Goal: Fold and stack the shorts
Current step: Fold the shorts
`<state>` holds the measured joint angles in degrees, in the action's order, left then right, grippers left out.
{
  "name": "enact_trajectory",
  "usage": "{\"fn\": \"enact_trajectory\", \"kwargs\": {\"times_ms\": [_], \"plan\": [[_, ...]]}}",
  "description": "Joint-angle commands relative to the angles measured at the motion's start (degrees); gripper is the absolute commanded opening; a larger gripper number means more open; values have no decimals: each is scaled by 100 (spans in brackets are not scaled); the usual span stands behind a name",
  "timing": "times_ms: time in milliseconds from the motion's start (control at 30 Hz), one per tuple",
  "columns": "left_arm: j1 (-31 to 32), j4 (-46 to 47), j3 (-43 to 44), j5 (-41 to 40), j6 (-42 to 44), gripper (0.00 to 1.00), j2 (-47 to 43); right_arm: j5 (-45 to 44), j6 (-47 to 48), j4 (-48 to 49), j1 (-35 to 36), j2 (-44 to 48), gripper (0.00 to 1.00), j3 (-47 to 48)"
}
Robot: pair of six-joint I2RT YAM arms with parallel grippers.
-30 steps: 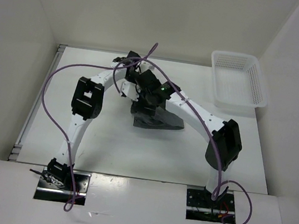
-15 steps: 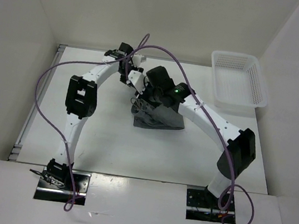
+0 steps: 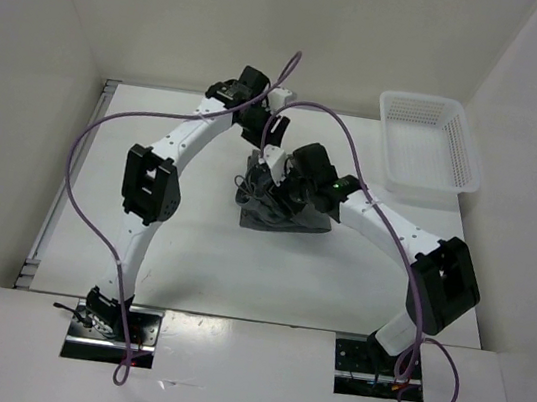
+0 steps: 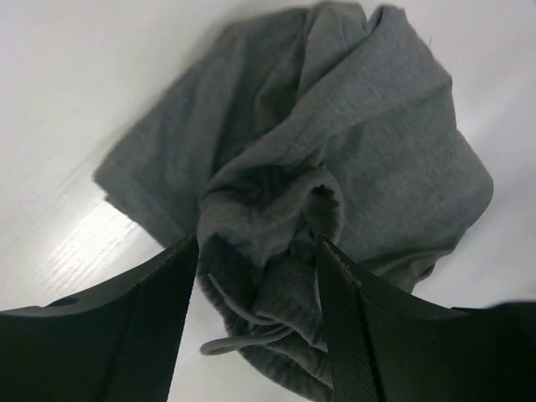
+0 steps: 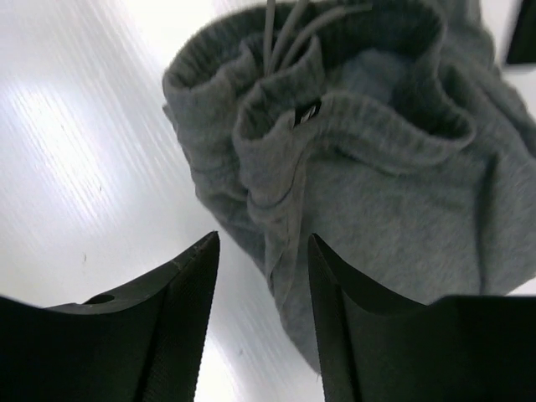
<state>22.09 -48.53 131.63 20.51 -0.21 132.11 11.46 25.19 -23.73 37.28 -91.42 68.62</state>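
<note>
The grey shorts [image 3: 291, 217] lie crumpled in a heap at the middle of the table. In the left wrist view the shorts [image 4: 335, 142] fill the frame, with the gathered waistband and its drawstring [image 4: 239, 322] bunched below my fingers. My left gripper [image 4: 258, 243] is open and hovers well above that bunch; in the top view the left gripper [image 3: 256, 167] is at the heap's far left edge. My right gripper [image 5: 262, 239] is open just above a folded edge of the shorts [image 5: 394, 167] below the waistband opening. In the top view the right gripper [image 3: 272, 193] is over the heap's left side.
A white mesh basket [image 3: 428, 149] stands at the back right corner of the table. White walls close in the table on the left, back and right. Purple cables loop over both arms above the shorts.
Both wrists are over the shorts: the left rose away from the heap, the right shifted right and down onto its left side. The shorts stayed in place.
</note>
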Motion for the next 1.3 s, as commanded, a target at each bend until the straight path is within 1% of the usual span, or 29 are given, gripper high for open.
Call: {"fn": "enact_trajectory", "kwargs": {"times_ms": [0,100,200,233,367,467,567,600,667,733,800,833,867,900,1000,1033,1067,1167,1267], "plan": [[-82,-271,11,164,21,67,262,286,-5,868,34,46,53,-50],[-20,-332,11,189,21,68,403,225,-76,1142,34,-96,53,-155],[33,-394,11,251,21,68,456,470,3,1064,34,-209,55,-156],[33,-394,-58,321,21,70,456,532,73,1002,34,-210,57,-156],[33,-446,-173,383,21,71,516,532,74,1080,34,-262,61,-288],[33,-446,-173,331,21,71,658,340,-5,1326,34,-403,61,-341],[33,-446,81,251,21,61,894,260,-5,1546,34,-543,61,-341],[33,-446,151,164,21,50,956,112,-5,1599,34,-544,60,-341],[33,-446,205,111,21,38,1044,58,-5,1669,34,-605,58,-288],[33,-394,275,111,21,26,1158,-12,47,1730,34,-667,53,-288],[33,-394,275,41,21,21,1159,-100,47,1862,86,-720,46,-288],[33,-342,275,41,21,18,1159,-161,47,1863,87,-720,37,-288],[33,-341,327,-38,21,12,1211,-162,47,1915,87,-772,31,-236],[33,-271,328,-134,21,9,1211,-223,100,1916,87,-772,20,-235],[-38,-210,608,-319,21,2,1211,-224,328,1837,87,-772,6,-95],[-99,-209,696,-372,21,1,1211,-110,416,1767,87,-720,0,1],[-186,-148,871,-451,21,0,1211,-109,608,1601,87,-667,0,54],[-328,-77,943,-452,21,0,1159,110,925,1223,139,-492,0,274],[-486,-16,943,-216,21,0,1106,514,1224,731,200,-369,0,459]]}}
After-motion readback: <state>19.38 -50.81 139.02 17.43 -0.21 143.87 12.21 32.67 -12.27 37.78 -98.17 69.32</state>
